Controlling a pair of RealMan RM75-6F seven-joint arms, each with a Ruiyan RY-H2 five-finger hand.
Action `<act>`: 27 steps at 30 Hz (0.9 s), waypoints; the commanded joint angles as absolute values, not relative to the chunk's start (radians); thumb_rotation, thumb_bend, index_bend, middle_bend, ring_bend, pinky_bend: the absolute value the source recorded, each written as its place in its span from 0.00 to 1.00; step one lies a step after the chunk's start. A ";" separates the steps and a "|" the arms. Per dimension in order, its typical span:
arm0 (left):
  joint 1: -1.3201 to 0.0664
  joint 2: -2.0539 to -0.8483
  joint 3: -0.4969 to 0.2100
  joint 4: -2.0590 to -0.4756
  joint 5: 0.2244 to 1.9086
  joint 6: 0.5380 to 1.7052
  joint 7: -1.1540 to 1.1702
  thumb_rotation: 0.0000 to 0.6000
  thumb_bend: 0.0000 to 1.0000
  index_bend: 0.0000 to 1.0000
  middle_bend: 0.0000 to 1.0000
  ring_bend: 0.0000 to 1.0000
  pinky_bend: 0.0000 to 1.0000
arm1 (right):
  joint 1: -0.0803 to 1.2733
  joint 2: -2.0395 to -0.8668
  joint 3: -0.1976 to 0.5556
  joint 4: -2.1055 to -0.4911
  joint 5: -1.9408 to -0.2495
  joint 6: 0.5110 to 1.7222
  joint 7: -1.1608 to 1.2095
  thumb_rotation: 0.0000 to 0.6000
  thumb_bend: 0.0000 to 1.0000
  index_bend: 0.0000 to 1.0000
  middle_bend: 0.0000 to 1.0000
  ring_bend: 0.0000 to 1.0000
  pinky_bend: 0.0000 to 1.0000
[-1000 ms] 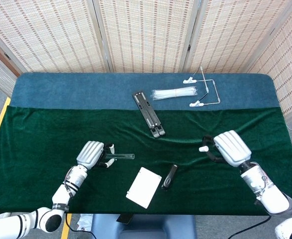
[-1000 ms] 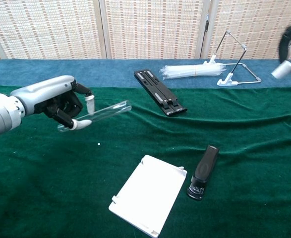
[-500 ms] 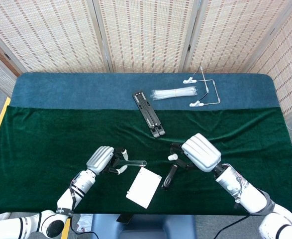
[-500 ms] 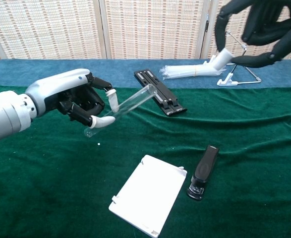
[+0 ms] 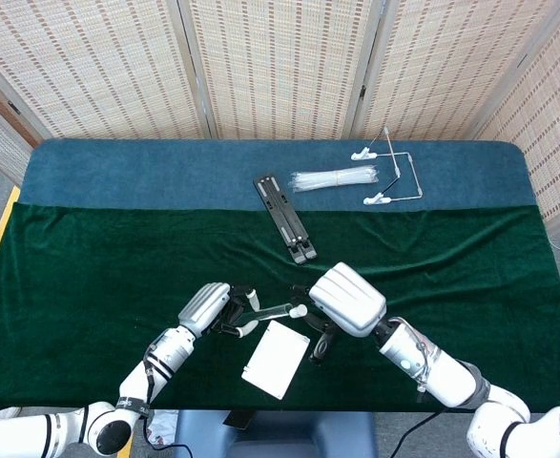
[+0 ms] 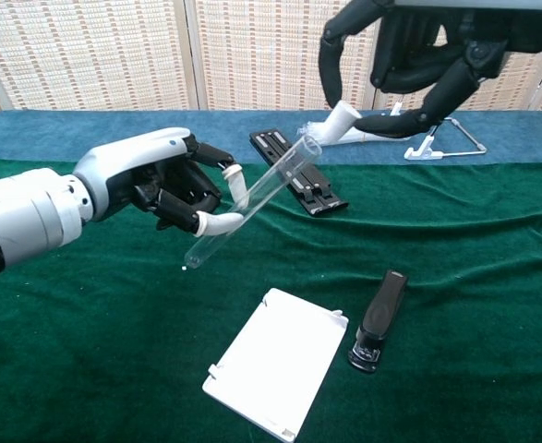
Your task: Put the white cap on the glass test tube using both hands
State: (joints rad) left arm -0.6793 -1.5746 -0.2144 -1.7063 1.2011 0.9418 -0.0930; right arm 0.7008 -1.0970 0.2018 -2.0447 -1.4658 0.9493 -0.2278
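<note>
Glass test tube (image 6: 252, 199) slants in the air above the green cloth, its open mouth tilted up and toward my right, its closed end pointing down toward my left. My left hand (image 6: 164, 180) holds it around the lower part, thumb and fingers pinched on the glass, with the white fingertips (image 6: 217, 221) showing against it. From the head view the tube (image 5: 271, 310) runs nearly level between my two hands.

White cap (image 6: 342, 119) sits just beside the tube's mouth, a little above and to the right of it; I cannot tell whether the two touch. My right hand (image 6: 418, 55) holds the cap pinched between its dark fingers, the rest of them curled over it. In the head view the cap (image 5: 298, 310) shows as a small white knob at the tube's end, with the right hand (image 5: 347, 300) close behind it.

Below my hands a flat white case (image 6: 273, 365) lies on the green tablecloth (image 6: 474, 277), and a black stapler (image 6: 379, 319) lies just beside it to the right. Farther back a black folding stand (image 6: 298, 173) lies across the edge where the green meets the blue cloth (image 6: 86, 125). On the blue part rest a bundle of clear plastic tubes (image 5: 335, 178) and, next to it, a wire stand (image 5: 394, 172) with white feet.
</note>
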 commanded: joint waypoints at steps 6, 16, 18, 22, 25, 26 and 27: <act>-0.683 -1.576 -0.213 -1.706 1.203 0.947 -0.099 1.00 0.57 0.68 0.88 0.77 0.83 | 0.722 -1.114 0.207 -2.057 -1.428 0.948 -0.274 1.00 0.67 0.70 1.00 1.00 1.00; -0.680 -1.581 -0.202 -1.699 1.217 0.960 -0.097 1.00 0.57 0.68 0.88 0.76 0.83 | 0.725 -1.114 0.203 -2.054 -1.410 0.961 -0.281 1.00 0.67 0.70 1.00 1.00 1.00; -0.681 -1.581 -0.201 -1.698 1.218 0.962 -0.098 1.00 0.57 0.69 0.88 0.77 0.83 | 0.725 -1.112 0.201 -2.055 -1.410 0.964 -0.281 1.00 0.67 0.70 1.00 1.00 1.00; -0.681 -1.581 -0.199 -1.699 1.218 0.960 -0.101 1.00 0.57 0.69 0.88 0.76 0.83 | 0.725 -1.110 0.194 -2.056 -1.410 0.965 -0.281 1.00 0.67 0.70 1.00 1.00 1.00; -0.681 -1.581 -0.197 -1.698 1.219 0.961 -0.102 1.00 0.57 0.69 0.88 0.76 0.83 | 0.725 -1.109 0.190 -2.055 -1.409 0.967 -0.282 1.00 0.67 0.70 1.00 1.00 1.00; -0.681 -1.580 -0.196 -1.698 1.220 0.961 -0.102 1.00 0.57 0.69 0.88 0.76 0.83 | 0.725 -1.109 0.189 -2.055 -1.409 0.967 -0.282 1.00 0.67 0.70 1.00 1.00 1.00; -0.681 -1.580 -0.196 -1.698 1.219 0.961 -0.103 1.00 0.57 0.69 0.88 0.76 0.83 | 0.726 -1.110 0.188 -2.055 -1.408 0.966 -0.283 1.00 0.67 0.70 1.00 1.00 1.00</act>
